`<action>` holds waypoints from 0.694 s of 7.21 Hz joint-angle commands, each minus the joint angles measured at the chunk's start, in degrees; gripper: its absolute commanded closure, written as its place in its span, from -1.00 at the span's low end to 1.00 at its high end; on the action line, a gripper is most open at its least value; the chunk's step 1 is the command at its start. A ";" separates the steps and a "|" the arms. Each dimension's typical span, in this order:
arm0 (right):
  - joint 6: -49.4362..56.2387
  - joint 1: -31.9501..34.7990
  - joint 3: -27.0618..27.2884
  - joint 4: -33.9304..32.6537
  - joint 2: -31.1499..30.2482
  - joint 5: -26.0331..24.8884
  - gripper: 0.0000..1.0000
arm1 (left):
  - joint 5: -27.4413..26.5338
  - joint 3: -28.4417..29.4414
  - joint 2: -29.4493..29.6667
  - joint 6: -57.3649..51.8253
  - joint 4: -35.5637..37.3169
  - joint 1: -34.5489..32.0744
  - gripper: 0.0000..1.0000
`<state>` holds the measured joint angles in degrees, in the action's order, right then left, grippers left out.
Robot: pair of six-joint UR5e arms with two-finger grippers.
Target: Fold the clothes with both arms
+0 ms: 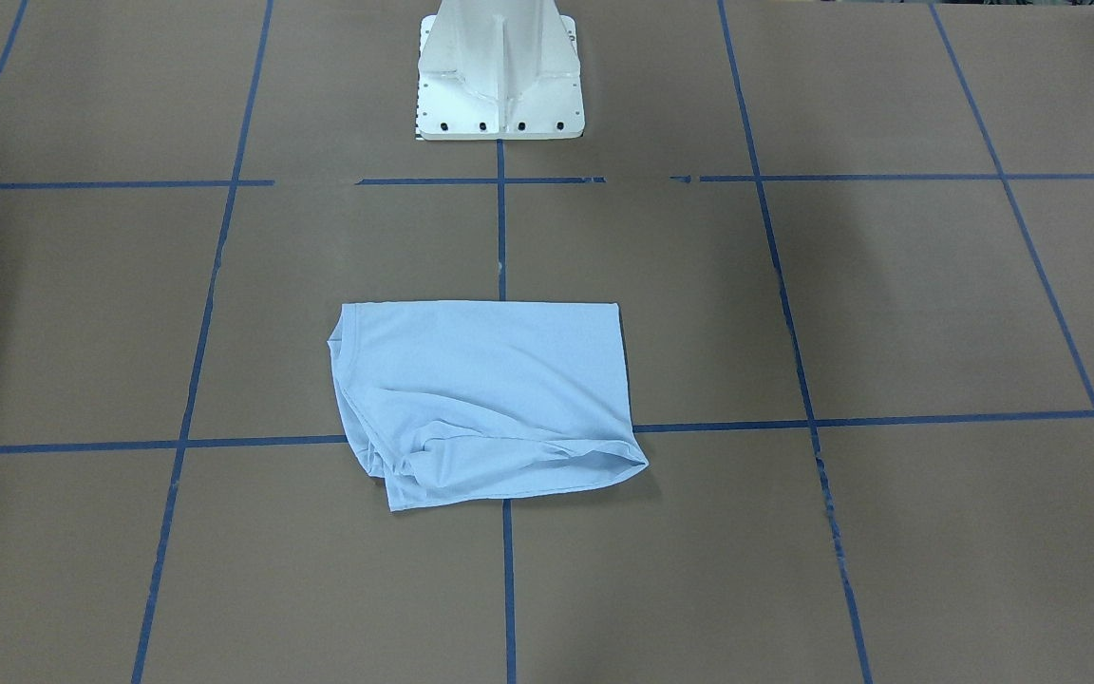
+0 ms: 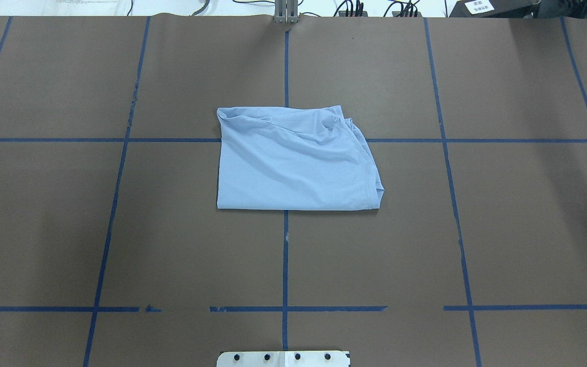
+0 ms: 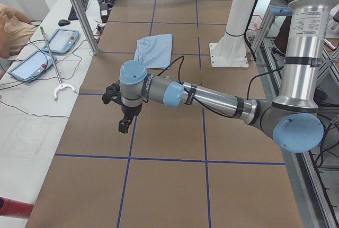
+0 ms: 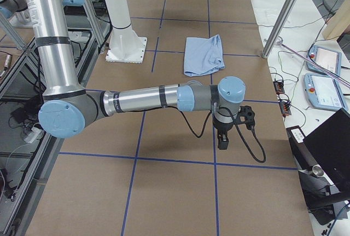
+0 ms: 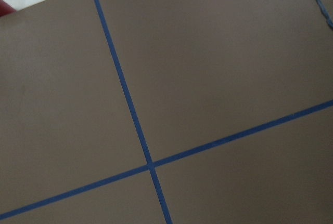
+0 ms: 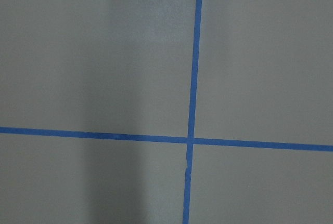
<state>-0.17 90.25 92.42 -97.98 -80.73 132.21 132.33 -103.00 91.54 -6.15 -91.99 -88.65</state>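
A: Shirt first, where is it?
B: T-shirt (image 2: pixel 293 163) lies at centre of the overhead frame, light blue, folded to a rough rectangle. It lies across the centre vertical tape line (image 2: pixel 285 255) and the upper horizontal one. Lower and left edges are straight and flat. Upper right is bunched, with wrinkles. A curved ribbed edge (image 2: pixel 375 186) runs down its right side.
A: Anything touching it?
B: No, it lies alone on the brown table (image 2: pixel 69 229). Both grippers are well apart from it and show in neither the overhead nor the front-facing view.
A: Left one?
B: Left gripper (image 3: pixel 123 127) sits left of centre in the exterior left view, pointing down over the table. Left arm (image 3: pixel 212 98) stretches across from the right edge. Fingers spread or pressed together, cannot tell from that view.
A: Right one?
B: Right gripper (image 4: pixel 223 144) is right of centre in the exterior right view, also pointing down. Right arm (image 4: pixel 142 100) reaches in from the left edge. Finger state, cannot tell either.
A: Wrist views?
B: Just brown surface and a blue tape crossing in each. The left one also has a white strip in its upper left corner.
A: Rest?
B: White pedestal base (image 1: pixel 499 85) at top centre of the front-facing frame, and teach pendants (image 3: pixel 62 40) on the white side bench, upper left of the exterior left view
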 commanded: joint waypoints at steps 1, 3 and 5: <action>0.26 0.02 2.66 -1.86 -1.09 -1.17 -1.00 | -0.32 -3.06 -4.85 -0.70 -0.63 -0.30 -1.00; 0.35 -0.51 4.77 -1.60 -3.29 -0.12 -1.00 | -0.05 -5.16 -7.08 -0.10 -2.05 -0.12 -1.00; 0.26 -0.51 8.02 -2.21 -4.69 0.59 -1.00 | 0.38 -5.12 -7.52 -0.18 -2.14 0.05 -1.00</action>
<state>0.14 89.77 98.32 -99.76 -84.35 132.33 132.37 -108.74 84.27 -6.29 -93.97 -88.72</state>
